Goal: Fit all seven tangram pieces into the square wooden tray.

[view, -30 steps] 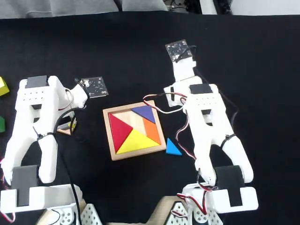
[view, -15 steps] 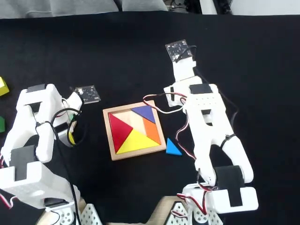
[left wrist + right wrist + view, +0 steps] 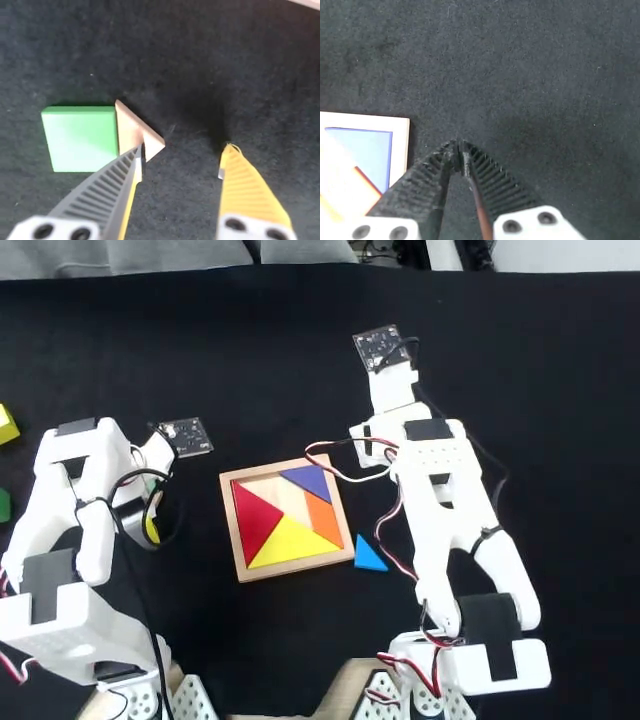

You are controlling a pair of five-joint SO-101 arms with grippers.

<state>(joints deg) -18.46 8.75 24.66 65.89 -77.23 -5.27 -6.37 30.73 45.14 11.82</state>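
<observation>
The square wooden tray [image 3: 229, 502] lies mid-table and holds a purple [image 3: 308, 480], an orange [image 3: 322, 515], a red [image 3: 254, 514] and a yellow piece [image 3: 290, 542]. A blue triangle [image 3: 368, 554] rests on the cloth just off the tray's near right corner. My left gripper [image 3: 181, 160] hangs open over the black cloth, left of the tray. One of its fingers [image 3: 131, 167] touches a small pale triangle [image 3: 136, 134] that lies against a green square [image 3: 80, 137]. My right gripper [image 3: 459, 149] is shut on nothing, raised beside a tray corner [image 3: 400, 131] with the purple piece [image 3: 366, 149].
A yellow block [image 3: 6, 424] and a green block [image 3: 3, 505] sit at the table's far left edge. Both arm bases stand along the near edge. Black cloth stretches open behind the tray and to the far right.
The left arm folded back and dropped toward the cloth left of the tray, then held almost still. The right arm and the pieces in the tray stayed put.
</observation>
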